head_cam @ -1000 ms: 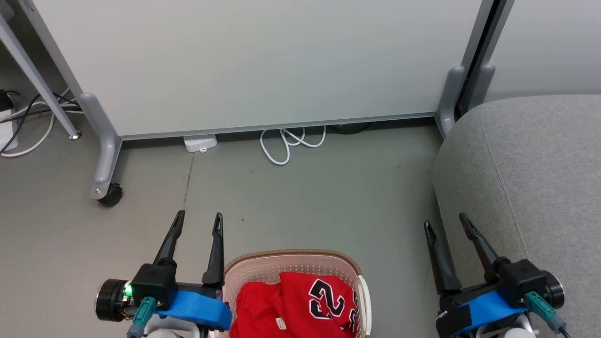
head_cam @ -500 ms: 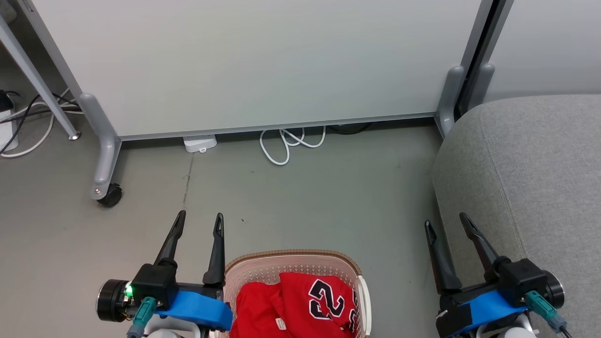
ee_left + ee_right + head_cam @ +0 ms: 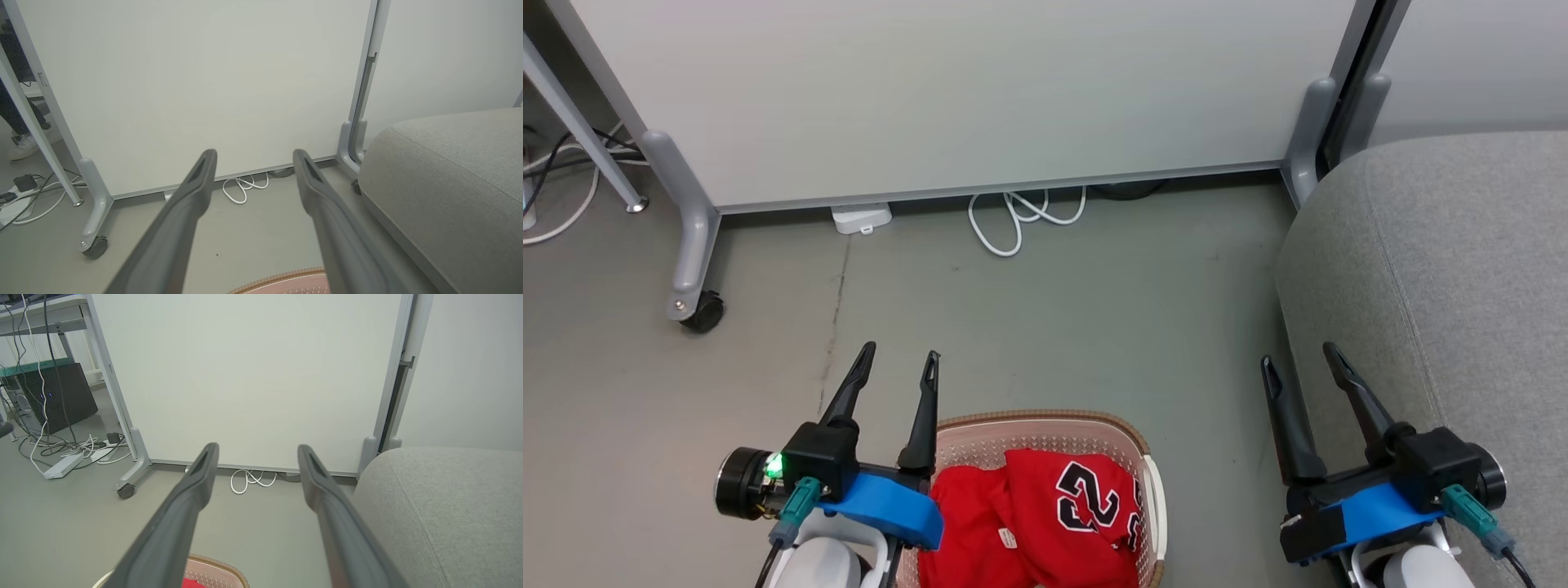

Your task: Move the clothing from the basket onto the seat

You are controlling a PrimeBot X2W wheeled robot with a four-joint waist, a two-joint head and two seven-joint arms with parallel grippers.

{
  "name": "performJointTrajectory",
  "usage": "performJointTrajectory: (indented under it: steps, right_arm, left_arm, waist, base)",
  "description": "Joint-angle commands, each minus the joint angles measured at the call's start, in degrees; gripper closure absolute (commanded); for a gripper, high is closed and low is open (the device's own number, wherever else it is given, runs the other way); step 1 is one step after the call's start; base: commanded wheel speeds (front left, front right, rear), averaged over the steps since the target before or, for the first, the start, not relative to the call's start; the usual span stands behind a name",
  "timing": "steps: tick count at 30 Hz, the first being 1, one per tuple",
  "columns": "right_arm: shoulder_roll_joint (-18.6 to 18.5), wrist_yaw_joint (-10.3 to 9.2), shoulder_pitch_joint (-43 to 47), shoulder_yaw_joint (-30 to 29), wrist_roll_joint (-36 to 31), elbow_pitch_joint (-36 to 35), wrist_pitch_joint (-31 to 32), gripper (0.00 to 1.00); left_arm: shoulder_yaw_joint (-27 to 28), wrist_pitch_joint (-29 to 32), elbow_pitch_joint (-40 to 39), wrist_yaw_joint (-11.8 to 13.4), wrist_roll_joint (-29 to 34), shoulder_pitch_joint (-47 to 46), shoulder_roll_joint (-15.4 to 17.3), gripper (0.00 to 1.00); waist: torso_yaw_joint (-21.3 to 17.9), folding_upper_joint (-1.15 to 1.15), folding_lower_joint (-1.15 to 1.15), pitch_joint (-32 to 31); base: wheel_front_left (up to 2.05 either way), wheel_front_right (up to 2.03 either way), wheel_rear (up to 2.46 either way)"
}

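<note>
Currently the clothing (image 3: 1029,514) lies heaped in the basket (image 3: 1045,418), just beside the left fingers (image 3: 925,408), which stand apart and empty; the right fingers (image 3: 1286,429), likewise apart, hover by the seat (image 3: 1445,269).

The left gripper (image 3: 902,352) and right gripper (image 3: 1298,355) are being pictured with long, dark, tapering fingers (image 3: 925,408), each being carried on a black block (image 3: 825,447), a blue bracket (image 3: 886,508) and a white forearm (image 3: 821,565); teal cable plugs (image 3: 799,498) are being seen at both wrists, a green light (image 3: 774,465) being shown on the left.
</note>
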Motion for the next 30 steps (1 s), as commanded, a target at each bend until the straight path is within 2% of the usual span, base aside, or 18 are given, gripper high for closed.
performJointTrajectory:
  steps: [1,8,16,25,30]
  right_arm:
    - [-0.3,0.13,-1.3,0.0,-0.1,-0.5,-0.2,0.0]
    - [-0.3,0.13,-4.0,0.0,-0.2,-1.6,-0.2,0.0]
    - [-0.3,0.12,-7.5,0.1,-0.8,-2.9,-0.2,0.0]
    - [-0.2,0.12,-11.9,0.6,-1.4,-4.2,-0.1,0.0]
    - [-0.6,0.12,-14.0,0.9,-2.0,-4.7,-0.1,0.0]
  left_arm:
    - [-0.2,-0.2,1.2,-0.5,0.4,-1.7,-0.1,0.0]
    - [-2.0,-0.2,8.0,-1.6,0.3,-7.1,0.0,0.0]
    - [-5.3,-0.2,19.8,-2.1,-2.1,-14.1,0.1,0.0]
    - [-13.3,-0.1,34.6,-2.0,-9.1,-22.8,0.0,0.0]
    - [-19.1,2.2,40.5,-2.0,-15.1,-26.8,0.0,0.0]
  waist:
    - [-0.6,0.0,0.0,1.6]
    - [-2.8,0.0,0.0,7.3]
    - [-5.2,0.0,0.0,14.3]
    - [-6.8,0.0,0.0,22.9]
    - [-7.3,0.0,0.0,26.9]
  base:
    - [0.0,0.0,0.0]
    - [0.0,0.0,0.0]
    - [0.0,0.0,0.0]
    - [0.0,0.0,0.0]
    - [0.0,0.0,0.0]
